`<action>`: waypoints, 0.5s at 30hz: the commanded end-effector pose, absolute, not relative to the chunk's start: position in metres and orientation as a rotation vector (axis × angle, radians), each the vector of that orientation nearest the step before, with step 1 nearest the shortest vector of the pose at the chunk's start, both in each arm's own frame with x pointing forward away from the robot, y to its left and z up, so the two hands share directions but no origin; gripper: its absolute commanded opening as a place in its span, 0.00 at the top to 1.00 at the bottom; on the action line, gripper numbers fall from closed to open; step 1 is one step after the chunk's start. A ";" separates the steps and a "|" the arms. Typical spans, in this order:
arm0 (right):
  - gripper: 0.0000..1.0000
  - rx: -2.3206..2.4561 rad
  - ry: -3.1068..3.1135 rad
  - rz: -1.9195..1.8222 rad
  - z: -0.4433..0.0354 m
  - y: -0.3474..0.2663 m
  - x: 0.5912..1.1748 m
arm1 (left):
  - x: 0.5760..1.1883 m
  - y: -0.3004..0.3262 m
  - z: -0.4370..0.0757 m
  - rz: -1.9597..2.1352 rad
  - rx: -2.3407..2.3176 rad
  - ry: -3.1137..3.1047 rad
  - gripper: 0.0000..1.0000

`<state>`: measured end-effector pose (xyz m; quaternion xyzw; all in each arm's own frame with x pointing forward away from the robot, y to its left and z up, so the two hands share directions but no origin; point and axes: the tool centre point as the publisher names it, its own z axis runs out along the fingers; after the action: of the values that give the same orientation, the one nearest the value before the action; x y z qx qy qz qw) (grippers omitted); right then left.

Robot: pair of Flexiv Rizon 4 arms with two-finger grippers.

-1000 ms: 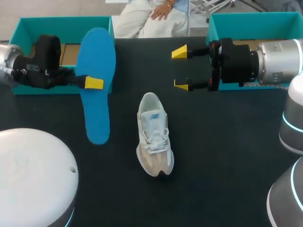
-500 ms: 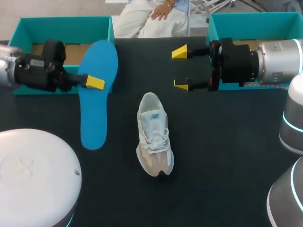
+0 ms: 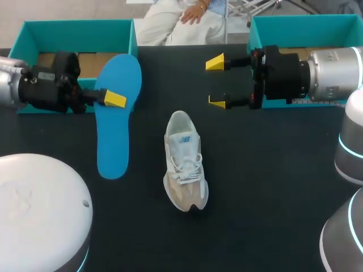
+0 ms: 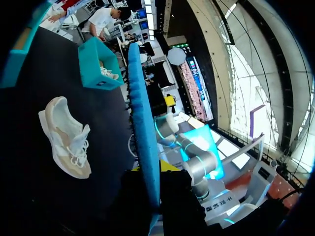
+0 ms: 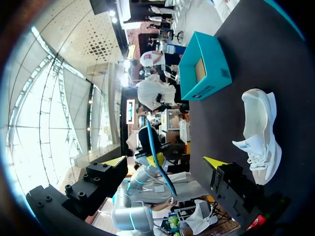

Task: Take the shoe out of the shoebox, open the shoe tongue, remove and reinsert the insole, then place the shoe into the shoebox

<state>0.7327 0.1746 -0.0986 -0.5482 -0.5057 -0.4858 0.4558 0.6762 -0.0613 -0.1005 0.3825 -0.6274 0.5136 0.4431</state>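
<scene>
While the left gripper (image 3: 112, 99) pinches the insole (image 3: 115, 136) by one edge, it may pivot or slip before reaching the shoe (image 3: 184, 164). The right gripper (image 3: 217, 83) stands wide open, empty.

White shoe (image 3: 185, 161) sole down mid-table; blue insole (image 3: 116, 122) off to its left; teal shoebox (image 3: 79, 27) behind.

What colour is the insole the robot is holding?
Bright blue with a black layer along its edge. The insole shows best in the head view.
</scene>
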 end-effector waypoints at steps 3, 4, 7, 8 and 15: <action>0.00 -1.434 -1.357 -1.134 -0.089 0.178 0.730 | 0.682 -0.071 -0.115 1.301 0.966 -1.496 1.00; 0.00 -1.454 -1.383 -1.140 -0.087 0.178 0.729 | 0.684 -0.072 -0.116 1.311 0.974 -1.488 1.00; 0.00 -1.549 -1.492 -1.106 -0.081 0.183 0.722 | 0.690 -0.075 -0.119 1.335 0.987 -1.467 1.00; 0.00 -1.588 -1.526 -1.093 -0.078 0.185 0.719 | 0.691 -0.077 -0.121 1.327 0.986 -1.452 1.00; 0.00 -1.724 -1.718 -1.012 -0.062 0.206 0.710 | 0.702 -0.088 -0.128 1.339 1.018 -1.409 1.00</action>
<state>0.7139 0.1924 -0.0721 -0.5885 -0.5895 -0.4417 0.3332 0.6980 -0.0803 -0.1234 0.4133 -0.5725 0.5426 0.4549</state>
